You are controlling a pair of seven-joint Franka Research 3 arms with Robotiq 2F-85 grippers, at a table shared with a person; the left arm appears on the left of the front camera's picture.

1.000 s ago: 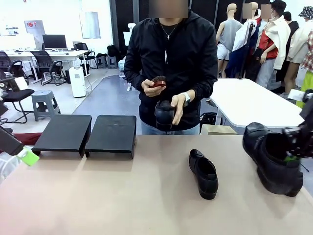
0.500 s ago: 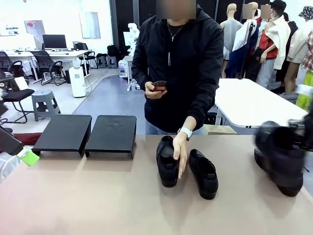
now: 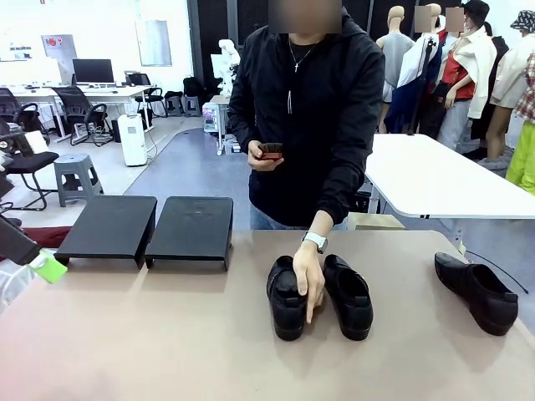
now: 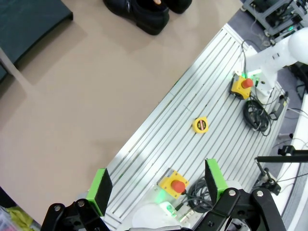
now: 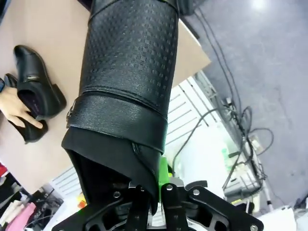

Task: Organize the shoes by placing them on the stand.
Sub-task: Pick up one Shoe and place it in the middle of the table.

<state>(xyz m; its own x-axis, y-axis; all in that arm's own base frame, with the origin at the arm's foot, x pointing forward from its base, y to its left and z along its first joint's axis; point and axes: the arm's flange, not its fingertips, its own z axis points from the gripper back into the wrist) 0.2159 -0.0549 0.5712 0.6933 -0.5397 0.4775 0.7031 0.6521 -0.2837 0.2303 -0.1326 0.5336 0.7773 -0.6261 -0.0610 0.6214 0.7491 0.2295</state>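
1. Tan table [image 3: 167,359]: spans the foreground. A person [image 3: 309,109] in a black hoodie stands at its far edge.
2. Stand: two matte-black platforms, left platform [image 3: 109,225] and right platform [image 3: 192,227], side by side at the table's far left.
3. Paired shoes: first shoe [image 3: 282,307] and second shoe [image 3: 353,299] sit side by side at mid-table, toes toward the person. The person's hand [image 3: 309,280] rests between them, touching both.
4. Lone shoe [image 3: 478,291]: lies flat near the table's right edge, well apart from the pair.
5. Held shoe [image 5: 130,72]: hangs in the air by the table's corner. The right gripper [image 5: 161,187] has its jaws pinched tight on the heel collar.
6. Left gripper [image 4: 158,185]: jaws spread wide, gripping nothing, above a slotted aluminium base [image 4: 211,96] beside the table.
7. Shoe brush: in the person's other hand, at chest height.
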